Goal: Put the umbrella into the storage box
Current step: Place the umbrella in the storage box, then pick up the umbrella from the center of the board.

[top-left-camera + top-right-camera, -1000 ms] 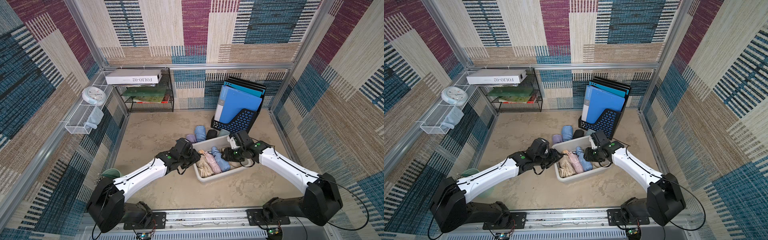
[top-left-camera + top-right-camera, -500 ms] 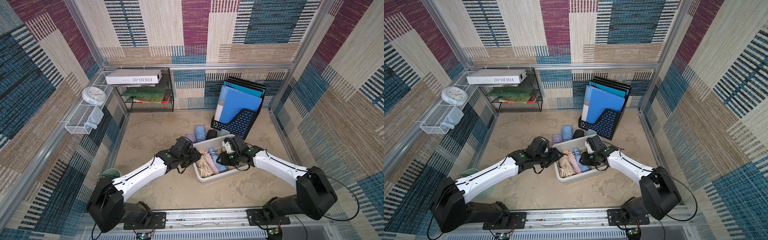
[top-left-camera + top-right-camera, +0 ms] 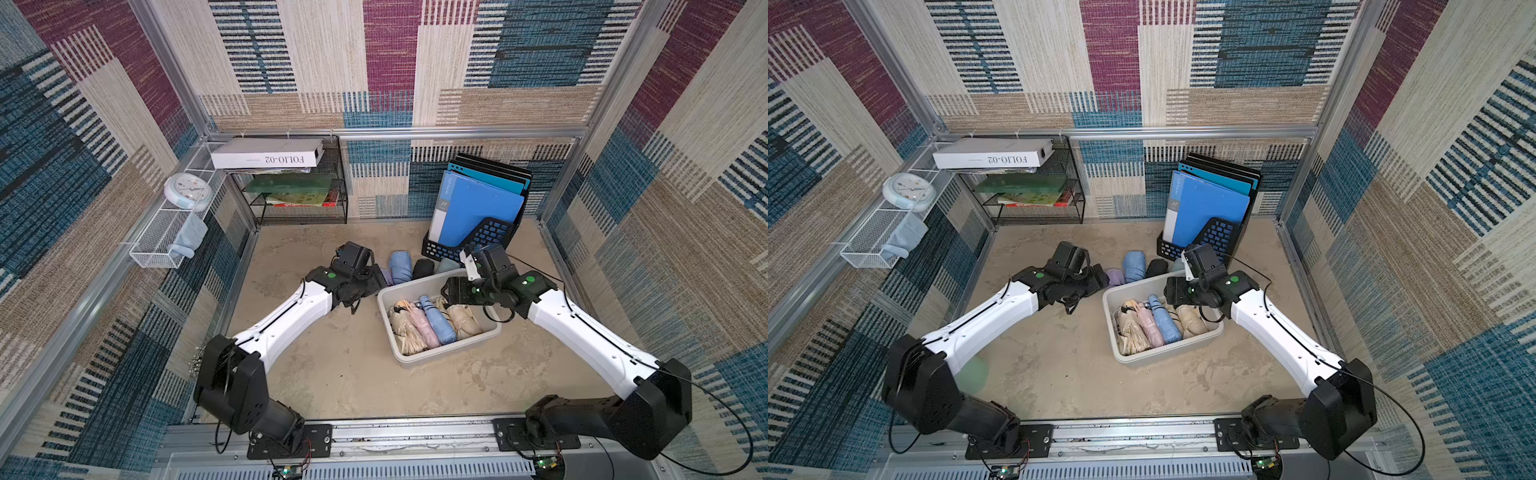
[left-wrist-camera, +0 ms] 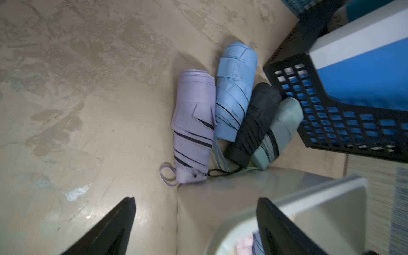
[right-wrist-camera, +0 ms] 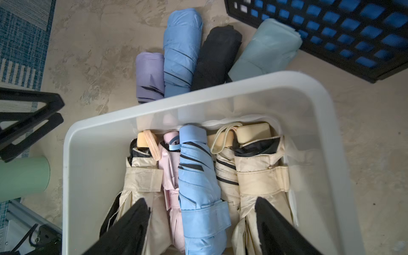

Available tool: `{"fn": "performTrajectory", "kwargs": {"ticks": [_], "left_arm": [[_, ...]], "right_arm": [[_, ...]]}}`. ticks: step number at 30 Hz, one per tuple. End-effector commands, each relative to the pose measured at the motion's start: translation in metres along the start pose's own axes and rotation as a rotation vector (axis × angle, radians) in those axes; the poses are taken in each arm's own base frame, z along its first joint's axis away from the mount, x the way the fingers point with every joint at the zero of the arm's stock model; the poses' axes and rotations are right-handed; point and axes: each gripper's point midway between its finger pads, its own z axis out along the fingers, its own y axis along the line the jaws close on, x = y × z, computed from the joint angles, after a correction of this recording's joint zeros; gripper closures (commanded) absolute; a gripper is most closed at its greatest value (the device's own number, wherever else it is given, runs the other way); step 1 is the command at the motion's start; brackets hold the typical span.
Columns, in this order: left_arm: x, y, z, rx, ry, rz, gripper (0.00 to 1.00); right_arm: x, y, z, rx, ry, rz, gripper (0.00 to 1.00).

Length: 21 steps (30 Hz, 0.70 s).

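Lilac umbrella [image 4: 194,125]: on the bench [image 4: 88,110] just ahead of your left gripper [image 4: 196,199], touching the blue umbrella [image 4: 236,92]; you could pinch both.
Storage box [image 4: 220,198]: its corner sits under one jaw; descending here would likely strike the rim.
Left gripper: wide open, empty.
Right gripper [image 5: 201,199]: wide open, empty, over the packed umbrellas [image 5: 198,176]; a loose strap [image 5: 221,138] may snag.

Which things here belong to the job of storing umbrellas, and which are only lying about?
For the job: storage box; outside it, lilac umbrella, light blue umbrella, black umbrella, pale green umbrella; umbrellas already inside.
Just lying about: black file holder, clock, FOLIO-02 box, wire basket, green cup.
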Motion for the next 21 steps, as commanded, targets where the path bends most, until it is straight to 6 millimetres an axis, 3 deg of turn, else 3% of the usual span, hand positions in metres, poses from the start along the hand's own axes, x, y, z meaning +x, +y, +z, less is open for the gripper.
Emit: {"fn": "performTrajectory", "kwargs": {"ticks": [1, 4, 10, 21], "left_arm": [[-0.003, 0.006, 0.029, -0.037, 0.078, 0.035, 0.1], [-0.007, 0.001, 0.06, -0.039, 0.138, 0.057, 0.1], [-0.009, -0.014, 0.101, -0.019, 0.204, 0.075, 0.05], [-0.011, 0.011, 0.144, -0.17, 0.227, 0.117, 0.21]], "right_arm": [[-0.002, -0.011, -0.003, 0.061, 0.0, -0.013, 0.2], [-0.005, -0.015, -0.004, 0.077, -0.016, 0.007, 0.2], [-0.006, -0.019, -0.003, 0.077, -0.033, 0.052, 0.2], [-0.02, -0.012, 0.004, 0.065, -0.011, 0.022, 0.2]]}}
